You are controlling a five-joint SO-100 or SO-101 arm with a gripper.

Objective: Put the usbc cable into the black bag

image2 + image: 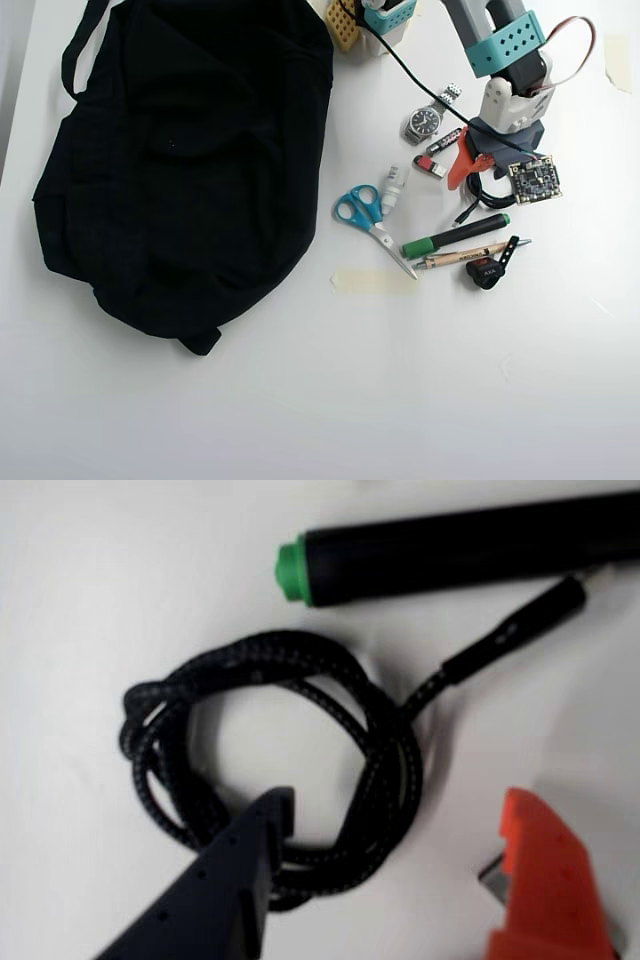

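Wrist view is showing the gripper [390,830] gaping wide over the coiled cable [290,760], gripping nothing; the cable is lying beside a marker [470,550], well apart from the bag [180,170].

Wrist view close, downward; overhead view wide; both share usbc cable [300,740].

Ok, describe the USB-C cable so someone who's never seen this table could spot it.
Right of the black bag lies a clutter of small items under the gripper. The usbc cable is a braided black cord coiled in a loop, just above the green-capped marker in the overhead view.
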